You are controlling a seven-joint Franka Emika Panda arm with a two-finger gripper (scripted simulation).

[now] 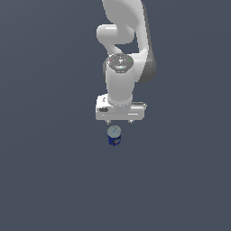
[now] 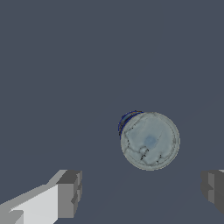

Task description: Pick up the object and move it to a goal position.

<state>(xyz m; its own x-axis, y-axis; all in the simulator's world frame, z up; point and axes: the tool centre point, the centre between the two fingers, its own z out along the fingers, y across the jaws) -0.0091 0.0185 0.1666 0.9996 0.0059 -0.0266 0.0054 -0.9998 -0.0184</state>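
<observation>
A small blue can with a silvery-white round top stands upright on the dark grey floor. In the wrist view I look straight down on its top, with a sliver of blue side showing. My gripper hangs just behind and above the can in the exterior view, with only the fingertips showing under the white hand. In the wrist view the gripper is open and empty, its two grey fingers wide apart. The can lies beyond the line between the fingertips, not between them.
A plain dark grey floor fills both views. The white arm rises behind the gripper. Nothing else shows.
</observation>
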